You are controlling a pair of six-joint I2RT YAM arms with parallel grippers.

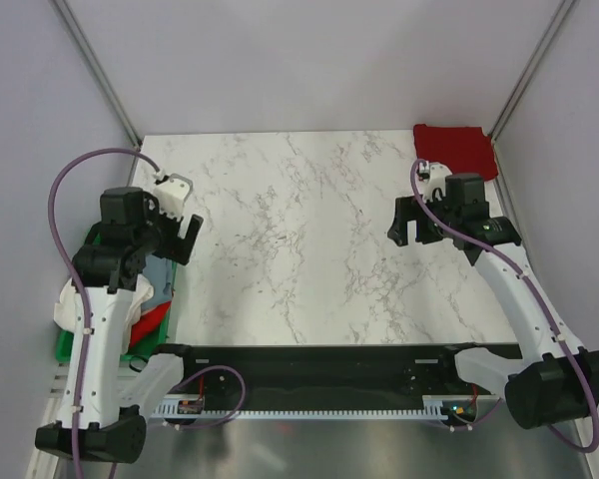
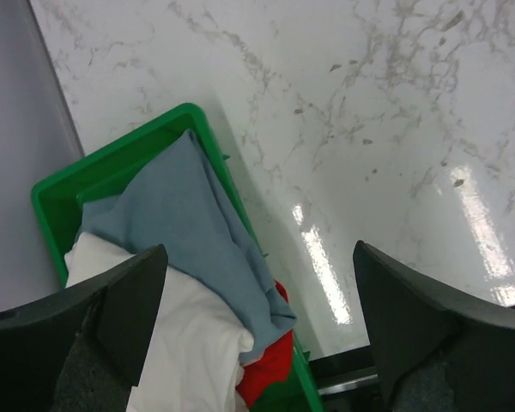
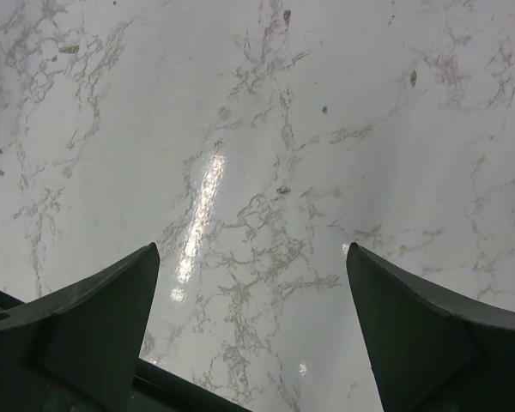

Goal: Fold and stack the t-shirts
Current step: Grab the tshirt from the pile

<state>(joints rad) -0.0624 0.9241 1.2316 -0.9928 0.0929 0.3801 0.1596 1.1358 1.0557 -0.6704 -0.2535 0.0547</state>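
Note:
A green crate [image 2: 112, 154] at the table's left edge holds a grey-blue t-shirt [image 2: 189, 223], a white t-shirt [image 2: 189, 343] partly over it and a bright red t-shirt [image 2: 270, 365] under it. In the top view the crate [image 1: 75, 347] is mostly hidden by my left arm. A folded dark red t-shirt [image 1: 455, 148] lies at the far right corner. My left gripper [image 2: 257, 335] is open and empty above the crate's far right side. My right gripper [image 3: 253, 318] is open and empty above bare marble, near the table's right side [image 1: 409, 225].
The marble table [image 1: 299, 239] is bounded by grey walls at left, right and back. A black rail [image 1: 319, 359] with the arm bases runs along the near edge.

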